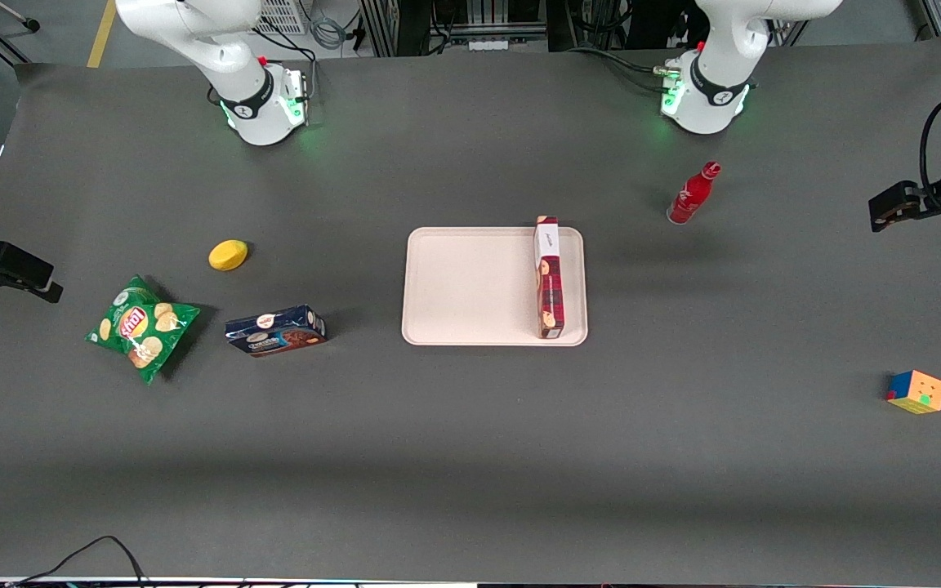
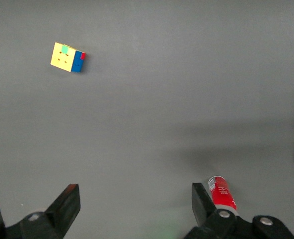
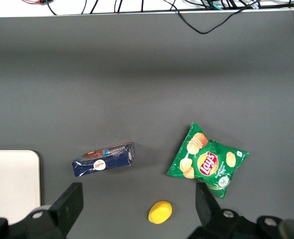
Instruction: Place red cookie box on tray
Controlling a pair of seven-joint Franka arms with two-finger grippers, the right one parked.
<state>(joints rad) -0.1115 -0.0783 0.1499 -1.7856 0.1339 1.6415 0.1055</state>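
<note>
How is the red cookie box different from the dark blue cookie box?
The red cookie box lies on the tray; the blue cookie box lies on the bare table toward the parked arm's end. The red one looks longer and slimmer; the blue one shorter. Both are cartons with cookie pictures. The claw hangs open, away from both.

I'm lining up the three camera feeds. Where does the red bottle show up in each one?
Front view: the glossy red bottle stands on the dark table, beside the pale cream rectangular tray, toward the working arm's end.
Left wrist view: red bottle lies just under the open hand, by one finger.
Right wrist view: not in it.
Shared landmark: the multicoloured puzzle cube, in front and left wrist views.
</note>
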